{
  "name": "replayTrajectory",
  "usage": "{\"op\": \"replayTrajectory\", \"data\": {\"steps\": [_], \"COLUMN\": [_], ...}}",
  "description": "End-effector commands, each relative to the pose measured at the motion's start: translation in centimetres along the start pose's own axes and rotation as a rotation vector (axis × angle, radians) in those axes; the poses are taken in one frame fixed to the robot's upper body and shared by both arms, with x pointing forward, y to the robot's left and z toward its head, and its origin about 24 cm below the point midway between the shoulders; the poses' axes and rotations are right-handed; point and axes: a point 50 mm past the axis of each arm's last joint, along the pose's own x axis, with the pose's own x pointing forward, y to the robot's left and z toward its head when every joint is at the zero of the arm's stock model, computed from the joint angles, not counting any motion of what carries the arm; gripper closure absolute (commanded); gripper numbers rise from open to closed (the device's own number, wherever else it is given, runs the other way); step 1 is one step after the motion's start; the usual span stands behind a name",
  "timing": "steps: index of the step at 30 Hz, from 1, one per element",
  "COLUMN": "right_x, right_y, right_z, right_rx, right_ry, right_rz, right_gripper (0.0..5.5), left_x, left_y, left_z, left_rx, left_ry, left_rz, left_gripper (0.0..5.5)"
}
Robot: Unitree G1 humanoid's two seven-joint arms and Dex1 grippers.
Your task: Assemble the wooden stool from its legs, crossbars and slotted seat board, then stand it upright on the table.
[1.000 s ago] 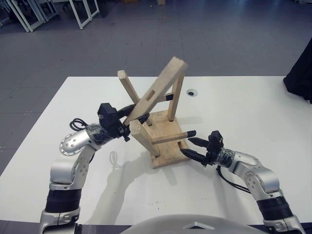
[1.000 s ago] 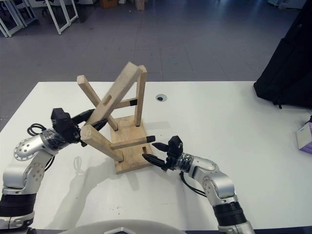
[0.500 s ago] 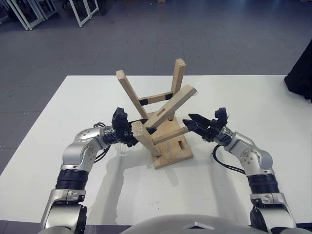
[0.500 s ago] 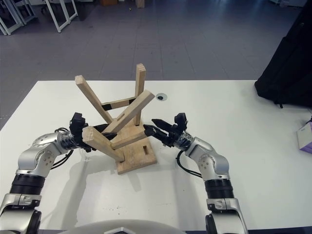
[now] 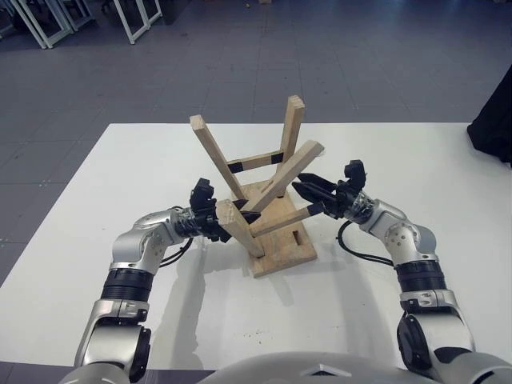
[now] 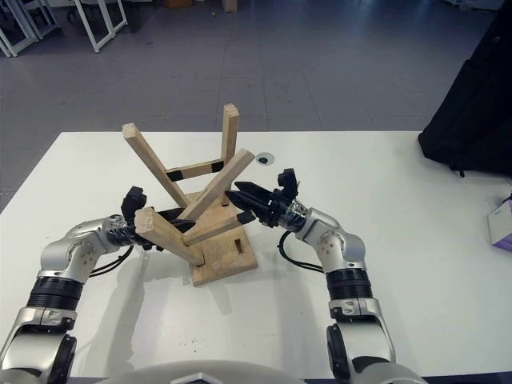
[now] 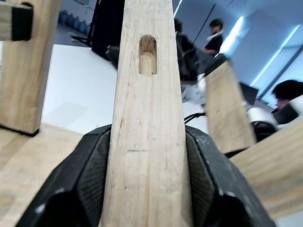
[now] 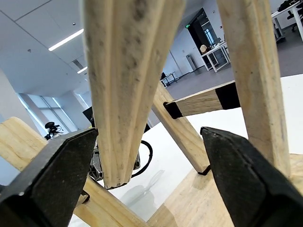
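Leg [image 5: 290, 166] — clamped inside left end effector [image 7: 147, 151].

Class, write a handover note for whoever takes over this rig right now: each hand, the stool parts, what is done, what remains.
Left hand: shut on the loose leg, which leans tilted over the seat board.
Right hand: open, fingers either side of that leg's upper end, not gripping.
Done: seat board flat on the table; two rear legs standing in it, joined by a crossbar; front leg with second crossbar appears fitted.
Left: seat the loose leg, then turn the stool upright.
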Motion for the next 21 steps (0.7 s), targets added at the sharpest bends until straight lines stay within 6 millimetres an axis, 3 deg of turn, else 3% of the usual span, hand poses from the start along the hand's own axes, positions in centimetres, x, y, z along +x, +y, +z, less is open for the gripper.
{"op": "replayTrajectory", "data": {"steps": [1, 8, 21], "right_x": [1.2, 1.6, 1.5], "right_y": [0.1, 1.0, 0.3], "right_z": [0.8, 1.7, 1.4], "right_rx": [0.009, 0.077, 0.057], "right_ry": [-0.019, -0.071, -0.054], "right_rz": [0.050, 0.152, 0.089], "right_gripper": [1.50, 1.50, 1.50], "left_x": [0.6, 0.5, 0.3], "left_y": [-0.1, 0.3, 0.4], "left_z": [0.9, 0.4, -0.4], "left_rx": [0.017, -0.005, -0.033], "left_ry": [0.018, 0.049, 0.083], "left_rz": [-0.045, -0.032, -0.039], "left_gripper": [3.46, 3.46, 3.46]}}
